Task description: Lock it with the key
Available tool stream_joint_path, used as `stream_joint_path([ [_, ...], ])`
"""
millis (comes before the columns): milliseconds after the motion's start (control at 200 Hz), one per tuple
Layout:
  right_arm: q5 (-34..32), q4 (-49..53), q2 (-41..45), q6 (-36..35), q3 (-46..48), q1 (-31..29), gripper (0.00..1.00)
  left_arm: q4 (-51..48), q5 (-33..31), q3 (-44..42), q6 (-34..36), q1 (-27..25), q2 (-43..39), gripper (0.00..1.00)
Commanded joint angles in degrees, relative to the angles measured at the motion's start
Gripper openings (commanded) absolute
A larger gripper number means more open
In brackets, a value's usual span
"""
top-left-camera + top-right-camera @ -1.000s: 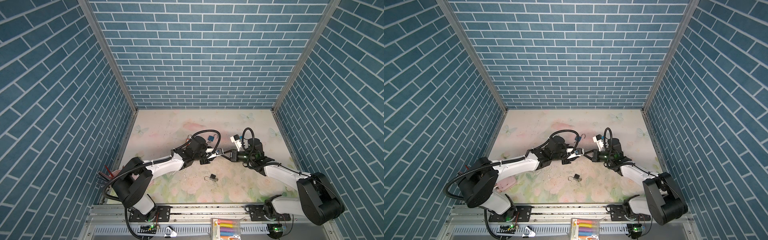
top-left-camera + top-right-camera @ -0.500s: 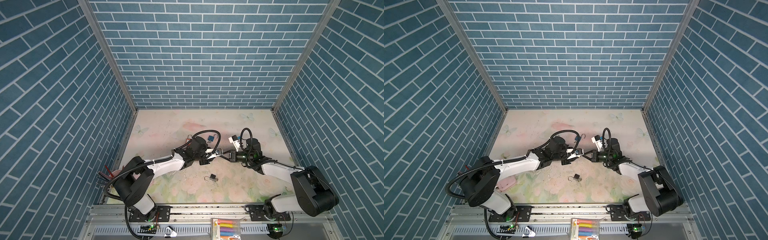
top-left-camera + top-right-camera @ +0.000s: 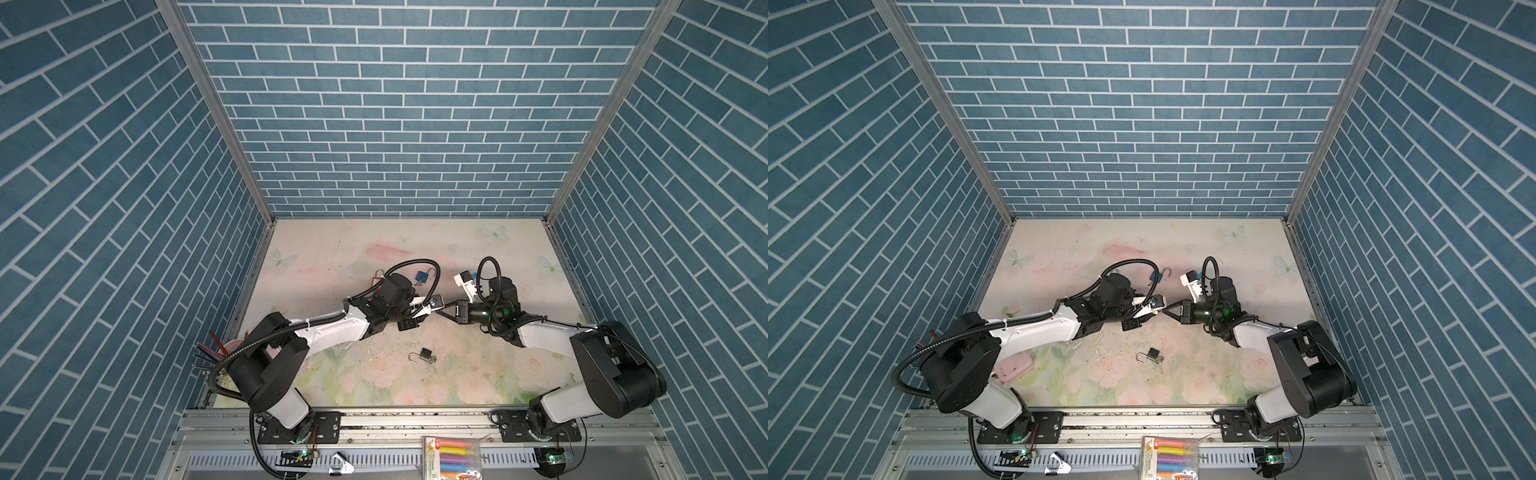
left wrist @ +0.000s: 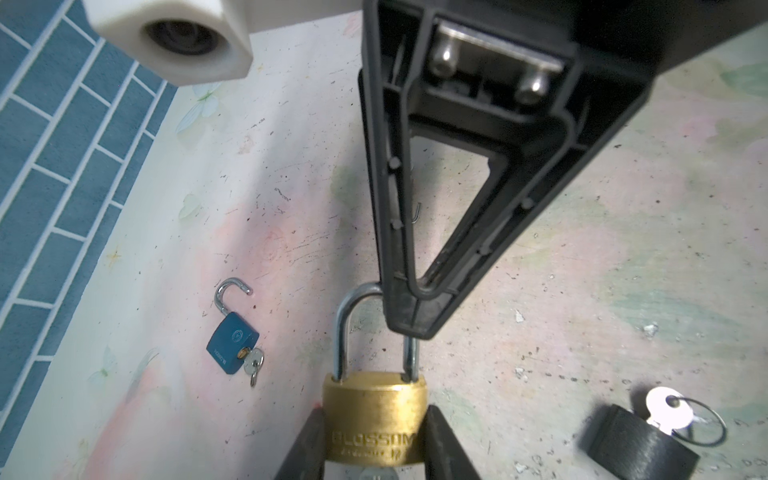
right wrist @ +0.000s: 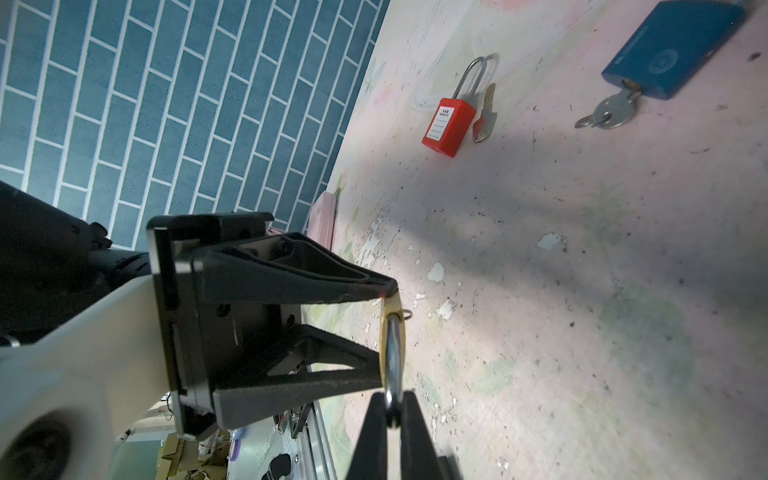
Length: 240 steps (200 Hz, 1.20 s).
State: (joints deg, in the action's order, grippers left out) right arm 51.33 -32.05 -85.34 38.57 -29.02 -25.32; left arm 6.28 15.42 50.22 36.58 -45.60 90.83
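Left wrist: left hand (image 4: pixel 374 432) clamps brass padlock (image 4: pixel 375 405); right hand (image 4: pixel 411 320), pinching, hides shackle (image 4: pixel 342 332) top.

Both top views are bright, evenly lit from above, sharp. The left wrist view shows the brass padlock (image 4: pixel 376 415) crisp, a key (image 4: pixel 669 409) near it glaring white. Right wrist view: broad soft shadow across the table (image 5: pixel 582 249) beyond that padlock.

The brass padlock (image 4: pixel 375 419) has a satin, finely brushed golden metal body and a glossy polished steel shackle (image 4: pixel 341 332). The left end effector (image 4: pixel 375 451) is matt black plastic. The red padlock (image 5: pixel 448 126) has a smooth plastic body. The tabletop (image 4: pixel 602 257) is a matt floral print, scuffed and chipped.
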Motion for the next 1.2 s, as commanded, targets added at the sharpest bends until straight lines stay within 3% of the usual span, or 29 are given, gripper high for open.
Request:
stream_joint_path([
  [0,4.92,2.28,-3.19,-1.66,0.96,-4.77,0.0,18.66,9.99,5.62,-1.05,-2.43,-0.86,0.0],
  [615,5.04,2.7,-6.8,-3.53,-0.03,-7.98,0.0,21.39,12.3,8.1,-4.89,-2.4,1.26,0.0],
  [870,2.49,12.18,-1.54,-7.38,-4.5,-6.96,0.0,22.98,9.0,5.45,-6.52,-2.46,0.43,0.0],
  [1105,0.25,21.29,5.29,-10.31,-8.69,-1.95,0.0,24.47,5.11,-0.39,-11.11,-2.33,-1.63,0.0],
  [1195,-0.58,25.29,7.77,-12.3,-11.15,0.37,0.11,24.8,3.5,-3.13,-13.13,-2.3,-2.52,0.0],
])
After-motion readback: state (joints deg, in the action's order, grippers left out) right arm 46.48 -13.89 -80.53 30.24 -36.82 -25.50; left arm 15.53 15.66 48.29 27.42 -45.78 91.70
